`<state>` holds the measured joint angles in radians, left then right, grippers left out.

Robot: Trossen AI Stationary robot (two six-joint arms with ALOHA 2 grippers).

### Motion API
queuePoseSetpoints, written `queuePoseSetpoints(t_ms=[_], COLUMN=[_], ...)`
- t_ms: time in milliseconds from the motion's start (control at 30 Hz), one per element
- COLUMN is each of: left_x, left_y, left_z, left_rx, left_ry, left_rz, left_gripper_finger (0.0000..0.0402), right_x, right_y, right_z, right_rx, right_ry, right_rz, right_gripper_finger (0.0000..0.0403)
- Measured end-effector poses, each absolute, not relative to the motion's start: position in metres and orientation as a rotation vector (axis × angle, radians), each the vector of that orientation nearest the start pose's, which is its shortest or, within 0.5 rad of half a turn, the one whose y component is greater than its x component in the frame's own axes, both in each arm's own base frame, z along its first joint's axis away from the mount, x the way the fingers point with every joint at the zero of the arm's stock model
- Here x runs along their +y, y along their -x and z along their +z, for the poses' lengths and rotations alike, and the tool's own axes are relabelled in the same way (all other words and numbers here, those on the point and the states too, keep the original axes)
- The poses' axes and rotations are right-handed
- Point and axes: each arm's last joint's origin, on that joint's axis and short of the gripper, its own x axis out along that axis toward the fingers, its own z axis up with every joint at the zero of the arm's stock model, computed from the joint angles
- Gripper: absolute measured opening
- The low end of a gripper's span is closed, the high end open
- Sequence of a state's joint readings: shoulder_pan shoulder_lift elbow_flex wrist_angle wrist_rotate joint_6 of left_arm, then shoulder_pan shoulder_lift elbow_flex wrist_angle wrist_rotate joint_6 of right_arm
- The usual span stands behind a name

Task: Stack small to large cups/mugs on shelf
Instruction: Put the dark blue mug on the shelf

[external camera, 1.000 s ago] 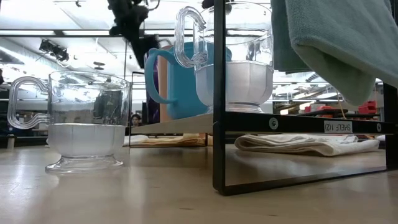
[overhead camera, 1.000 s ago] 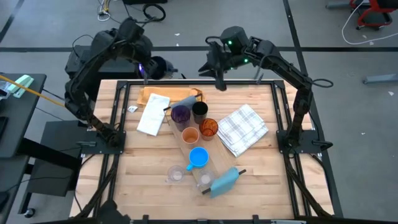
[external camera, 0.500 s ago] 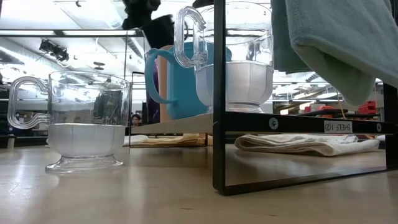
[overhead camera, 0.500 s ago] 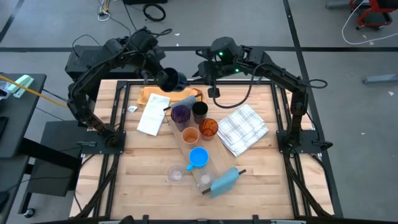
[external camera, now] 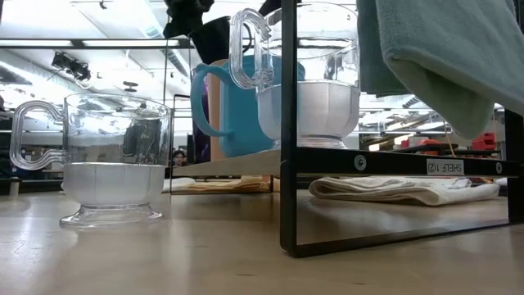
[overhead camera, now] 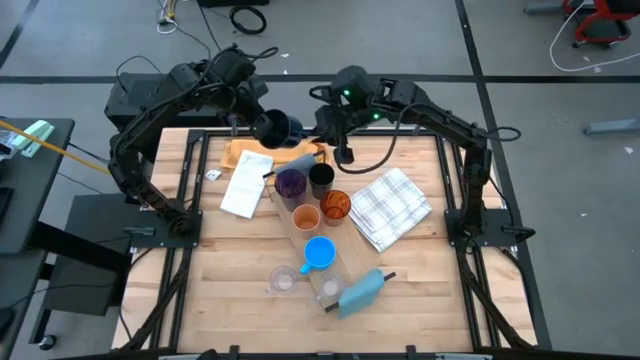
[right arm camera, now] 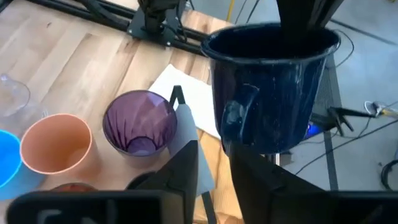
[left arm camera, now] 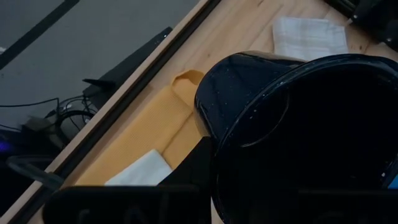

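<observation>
Left pincer, clamped on the dark navy mug, has shifted to the right. Right pincer has edged closer to it at the table's far edge, fingers parted slightly, holding nothing.

- Left gripper sat above the table's far edge, clamped on the navy mug.
- Right gripper was just beside that mug, on its other side.
- Wooden board lay below the mug.
- Purple tumbler and black cup stood on the shelf, nearer than both grippers.
- Checked cloth lay well right of the right gripper.
</observation>
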<state>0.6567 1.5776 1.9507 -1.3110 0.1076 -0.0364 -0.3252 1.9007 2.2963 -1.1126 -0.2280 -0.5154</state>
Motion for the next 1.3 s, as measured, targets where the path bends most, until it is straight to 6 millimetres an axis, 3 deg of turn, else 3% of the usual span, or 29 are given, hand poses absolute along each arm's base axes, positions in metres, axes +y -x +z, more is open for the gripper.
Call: queuePoseSetpoints(t_ms=[333, 600, 900, 1033, 1200, 1300], left_x=[0.172, 0.173, 0.173, 0.173, 0.174, 0.174], left_y=[-0.229, -0.229, -0.231, -0.230, -0.230, -0.230], left_z=[0.436, 0.436, 0.437, 0.437, 0.437, 0.437], left_rx=[0.860, 0.853, 0.833, 0.834, 0.829, 0.832], left_ry=[0.378, 0.360, 0.368, 0.369, 0.371, 0.369], left_rz=[0.521, 0.514, 0.494, 0.497, 0.500, 0.497], left_gripper_finger=[0.0023, 0.0023, 0.0023, 0.0023, 0.0023, 0.0023], right_x=[-0.116, -0.119, -0.123, -0.125, -0.126, -0.125], right_y=[-0.368, -0.369, -0.380, -0.385, -0.386, -0.386], right_z=[0.443, 0.443, 0.416, 0.413, 0.416, 0.415], right_rx=[0.661, 0.648, 0.700, 0.676, 0.657, 0.660], right_ry=[0.332, 0.330, 0.304, 0.314, 0.346, 0.348], right_rz=[0.015, 0.000, 0.001, -0.049, -0.045, -0.041], right_gripper_finger=[0.0170, 0.0172, 0.0170, 0.0151, 0.0044, 0.0043])
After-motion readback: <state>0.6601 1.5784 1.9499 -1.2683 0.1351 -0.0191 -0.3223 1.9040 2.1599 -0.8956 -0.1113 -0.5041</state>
